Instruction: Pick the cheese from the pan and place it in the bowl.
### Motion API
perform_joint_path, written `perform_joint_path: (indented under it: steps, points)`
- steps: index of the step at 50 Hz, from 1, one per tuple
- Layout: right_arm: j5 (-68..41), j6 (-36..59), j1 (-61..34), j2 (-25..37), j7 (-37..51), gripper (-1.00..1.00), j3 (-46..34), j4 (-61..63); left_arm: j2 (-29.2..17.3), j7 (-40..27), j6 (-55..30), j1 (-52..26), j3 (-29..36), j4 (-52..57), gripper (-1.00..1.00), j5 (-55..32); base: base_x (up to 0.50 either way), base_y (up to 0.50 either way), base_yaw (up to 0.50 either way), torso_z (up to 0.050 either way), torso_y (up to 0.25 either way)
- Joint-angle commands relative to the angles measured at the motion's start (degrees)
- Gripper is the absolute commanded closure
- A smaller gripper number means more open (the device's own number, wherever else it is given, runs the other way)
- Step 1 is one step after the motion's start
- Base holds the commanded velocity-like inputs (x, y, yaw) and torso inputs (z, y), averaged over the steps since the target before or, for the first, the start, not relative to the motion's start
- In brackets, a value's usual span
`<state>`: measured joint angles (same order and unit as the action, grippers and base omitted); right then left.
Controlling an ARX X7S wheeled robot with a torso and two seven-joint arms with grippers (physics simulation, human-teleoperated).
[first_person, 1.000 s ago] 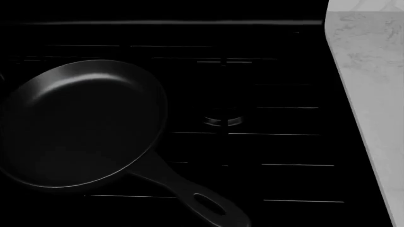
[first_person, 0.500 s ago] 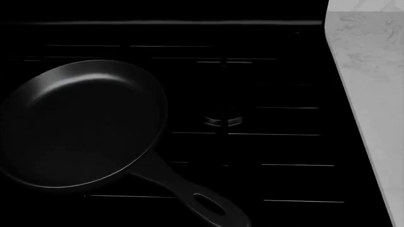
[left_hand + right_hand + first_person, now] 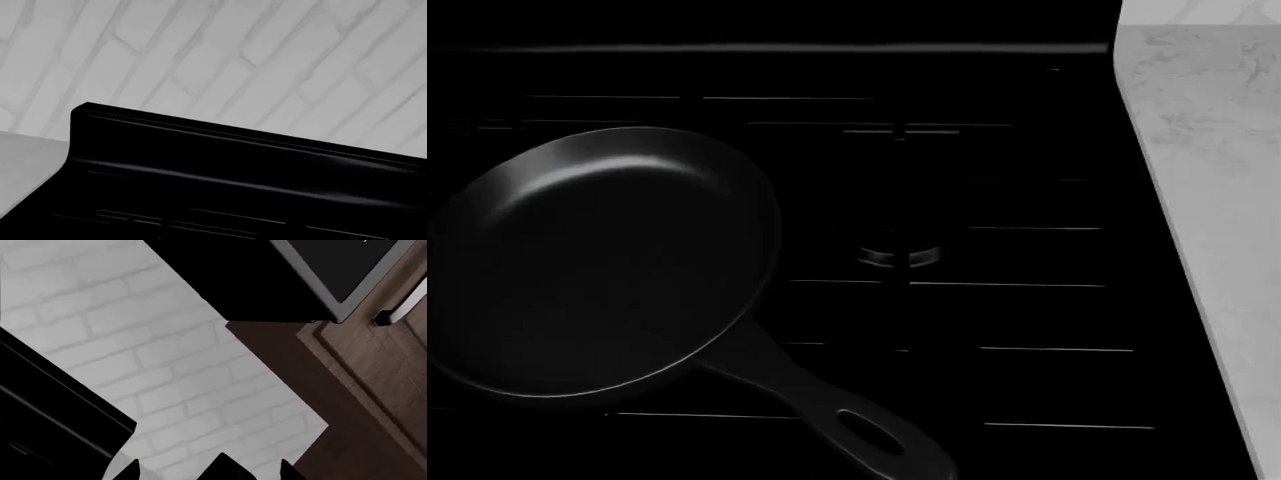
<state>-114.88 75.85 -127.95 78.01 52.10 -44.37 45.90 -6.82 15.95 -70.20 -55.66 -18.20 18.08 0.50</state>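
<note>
The right end effector point(image 3: 223, 469) shows only as a few dark pointed tips at the edge of its own wrist view. I cannot tell if they are apart or together, and a dark blocky shape is seen between them. The left end effector is not in any picture. Neither arm shows in the head view.

Nothing has moved in the head view since a second ago. The round black cast-iron pan point(image 3: 594, 265) sits in the same spot on the black stove point(image 3: 961, 320), out at 9 o'clock. Its short handle with the oval hole points to 5 o'clock. A small burner ring point(image 3: 897, 255) is near the middle. The pale marble table point(image 3: 1214, 200) runs down the side at 3 o'clock.

The little yellow and red cheese cannot be seen. The inside of the pan looks bare and dark. The wide white bowl is not in view either.

Both wrist cameras look at a white brick wall point(image 3: 220, 55), and the right one also sees a brown cupboard door point(image 3: 373, 405). So the arms look lifted away from the pan. I think no picking is going on right now. The cheese may already be out of the pan, but these pictures cannot prove it.
</note>
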Motion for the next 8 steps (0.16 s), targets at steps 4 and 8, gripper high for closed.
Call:
perform_joint_path:
  steps: [4,8]
  points:
    - [-3.09,-22.94,13.3,0.8,19.36,-1.0,-2.89,6.91,1.57,1.88,-0.04,17.5,1.26,4.22,-1.0,-0.63,0.0,0.0,0.01,-0.021,-0.012]
    - [-1.42,-27.19,16.09,1.96,20.12,-1.0,-3.23,9.2,1.61,1.65,1.35,17.74,1.34,2.55,-1.0,-0.83,0.0,0.0,0.01,-0.021,-0.012]
